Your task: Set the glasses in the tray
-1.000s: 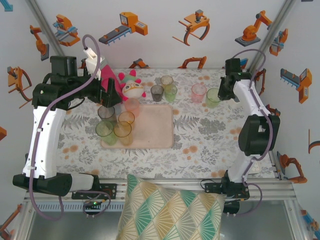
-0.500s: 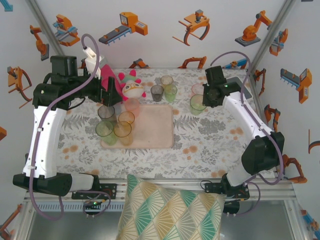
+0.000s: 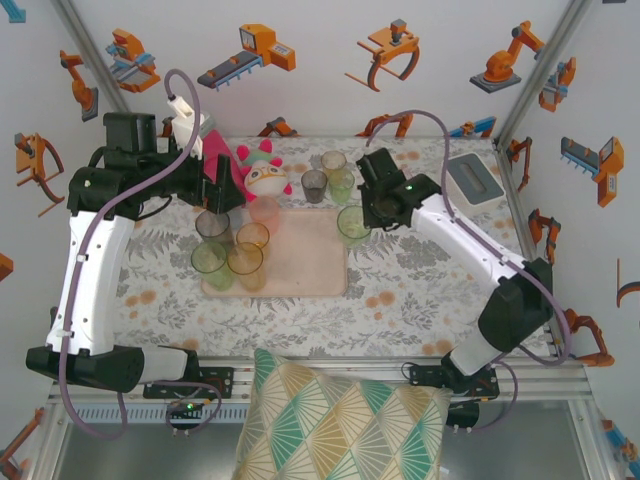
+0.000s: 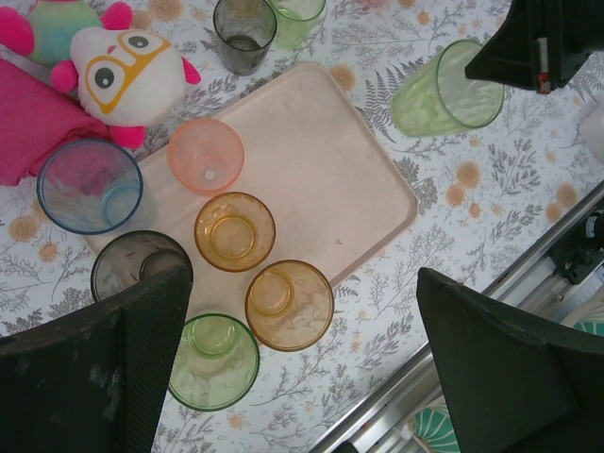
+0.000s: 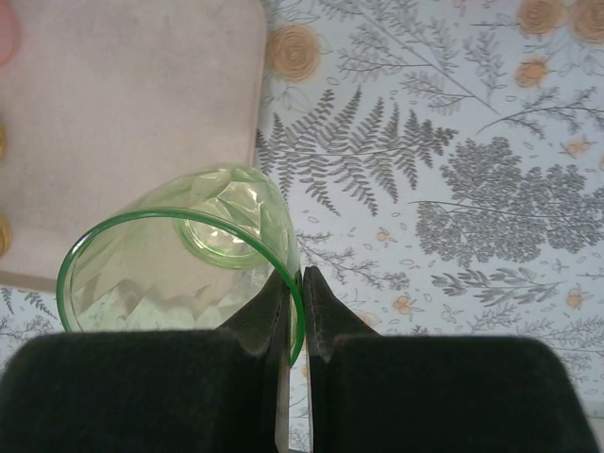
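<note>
- Right gripper (image 5: 302, 283) swung the green glass (image 5: 179, 255) over to the tray (image 3: 310, 262) edge.
- It was pinching the rim; left gripper (image 4: 307, 368) hung open.
- Light, slick plastic, so a rim grip seemed fine.

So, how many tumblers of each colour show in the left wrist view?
green tumblers: 3
grey tumblers: 2
amber tumblers: 2
pink tumbler: 1
blue tumbler: 1
Total: 9
</note>
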Tool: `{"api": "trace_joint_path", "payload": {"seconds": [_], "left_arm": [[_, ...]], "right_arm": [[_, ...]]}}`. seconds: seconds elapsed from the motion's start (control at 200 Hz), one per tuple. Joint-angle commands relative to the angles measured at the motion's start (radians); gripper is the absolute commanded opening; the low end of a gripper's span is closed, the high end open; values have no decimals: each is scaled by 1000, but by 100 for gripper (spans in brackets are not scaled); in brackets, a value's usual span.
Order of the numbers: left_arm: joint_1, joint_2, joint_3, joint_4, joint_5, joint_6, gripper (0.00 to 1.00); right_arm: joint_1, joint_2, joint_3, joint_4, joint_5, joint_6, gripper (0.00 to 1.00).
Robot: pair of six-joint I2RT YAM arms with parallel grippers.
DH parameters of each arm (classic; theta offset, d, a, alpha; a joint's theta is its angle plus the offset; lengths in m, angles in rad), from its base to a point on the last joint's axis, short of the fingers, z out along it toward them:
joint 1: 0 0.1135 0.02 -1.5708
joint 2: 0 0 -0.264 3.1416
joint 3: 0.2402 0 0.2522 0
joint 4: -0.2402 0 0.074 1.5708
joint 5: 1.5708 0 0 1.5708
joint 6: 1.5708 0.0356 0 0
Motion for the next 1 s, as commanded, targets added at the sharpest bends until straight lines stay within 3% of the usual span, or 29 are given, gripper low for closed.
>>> {"api": "trace_joint_path", "payload": {"seconds": [0.0,0.41,0.996], "left_arm": [[-3,-14,2,-2,21,9,97],[-1,-13,1,-2,29,5,97],[0,-4,5,0,40,0,97]], "right_arm": [[56,42,49,16,25,28,10],[213,183,126,25,-8,65,10],[317,285,156,45,-1,105,11]]}}
